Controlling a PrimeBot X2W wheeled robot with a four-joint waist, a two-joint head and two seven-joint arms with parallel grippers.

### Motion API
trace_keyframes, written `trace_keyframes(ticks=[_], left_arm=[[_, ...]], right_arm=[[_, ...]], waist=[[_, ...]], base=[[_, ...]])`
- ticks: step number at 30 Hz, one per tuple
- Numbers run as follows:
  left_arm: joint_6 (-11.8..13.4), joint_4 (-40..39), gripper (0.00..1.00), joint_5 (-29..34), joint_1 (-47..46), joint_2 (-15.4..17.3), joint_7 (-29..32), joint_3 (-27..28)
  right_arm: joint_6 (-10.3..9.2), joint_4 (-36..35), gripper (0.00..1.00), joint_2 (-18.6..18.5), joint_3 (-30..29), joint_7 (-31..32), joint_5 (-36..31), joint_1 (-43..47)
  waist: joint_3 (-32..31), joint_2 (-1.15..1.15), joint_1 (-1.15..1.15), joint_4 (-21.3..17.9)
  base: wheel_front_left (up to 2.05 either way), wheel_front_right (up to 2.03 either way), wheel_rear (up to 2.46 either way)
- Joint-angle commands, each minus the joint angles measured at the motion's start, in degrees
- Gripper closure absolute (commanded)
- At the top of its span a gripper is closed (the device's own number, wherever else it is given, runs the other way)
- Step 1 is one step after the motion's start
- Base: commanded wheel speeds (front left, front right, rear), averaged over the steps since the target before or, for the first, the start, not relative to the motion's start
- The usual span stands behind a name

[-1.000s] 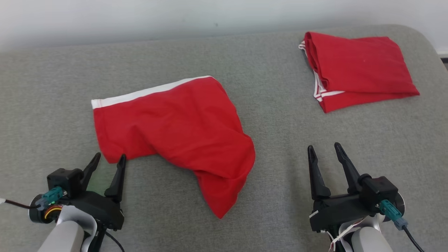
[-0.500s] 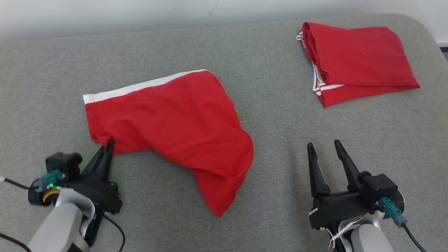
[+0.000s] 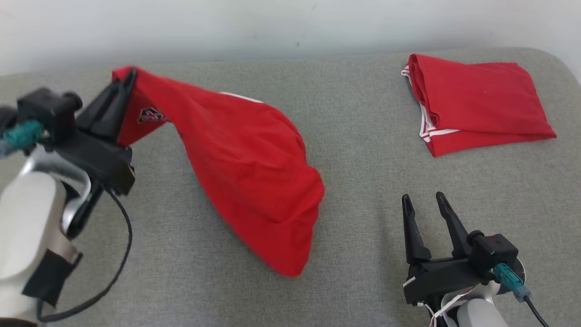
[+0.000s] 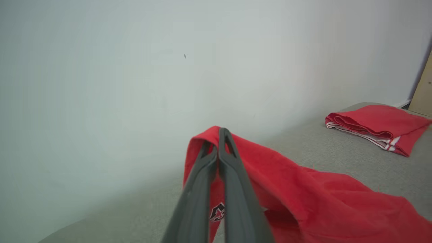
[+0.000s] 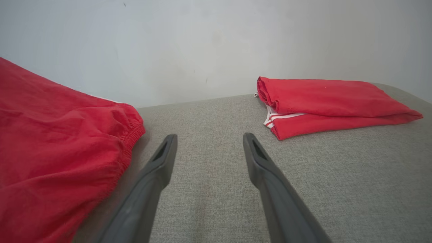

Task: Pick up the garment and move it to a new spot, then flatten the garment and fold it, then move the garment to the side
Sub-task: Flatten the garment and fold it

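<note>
While aloft, garment (image 3: 245, 159) corner in pincer (image 3: 130, 73)

Robot at work: the matte-black left gripper (image 3: 129, 75) and right gripper (image 3: 422, 197), each with two long, tapering dark fingers (image 3: 411, 227), are mounted on rounded, pale grey forearms (image 3: 27, 213). Teal plug connectors (image 3: 506, 274) feed black cables (image 3: 130, 235) at both wrists. Thin white and possibly red wires (image 3: 442, 306) trail beneath the right one.
</note>
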Motion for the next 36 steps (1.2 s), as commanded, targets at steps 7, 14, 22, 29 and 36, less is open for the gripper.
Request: trace_keyframes(ticks=[7, 14, 22, 29, 36], left_arm=[[-0.2, -7.1, 1.0, -1.2, -2.9, 2.7, 7.9, -0.4], [-0.3, -2.9, 1.0, -2.5, -1.1, 2.7, 8.0, -1.0], [-0.8, 6.6, 1.0, -3.9, -4.0, 1.0, 3.3, -3.4], [-0.9, 17.3, 0.0, -3.7, -4.5, 0.2, -2.2, -6.4], [-0.4, 20.5, 0.0, -5.9, 1.1, -1.5, -8.0, -6.5]], right_arm=[[0.01, -0.3, 0.0, 0.0, 0.1, -0.3, 1.3, 0.3], [0.01, -0.4, 0.0, 0.0, 0.8, -0.2, 1.9, -1.5], [0.01, -0.3, 0.0, 0.0, 1.7, -0.2, 2.4, -2.8], [0.01, 0.2, 0.0, 0.0, 1.5, -0.2, 2.0, -2.9], [0.01, 0.5, 0.0, 0.0, 0.2, -0.2, 0.9, -1.1]], waist=[[0.1, -0.01, 0.0, -0.7], [2.2, -0.01, 0.0, -3.3], [4.6, -0.01, 0.0, -6.8], [4.1, -0.01, 0.0, -7.2], [1.6, -0.01, 0.0, -4.0]], base=[[0.0, 0.0, 0.0], [0.0, 0.0, 0.0], [0.0, 0.0, 0.0], [0.0, 0.0, 0.0], [0.0, 0.0, 0.0]])
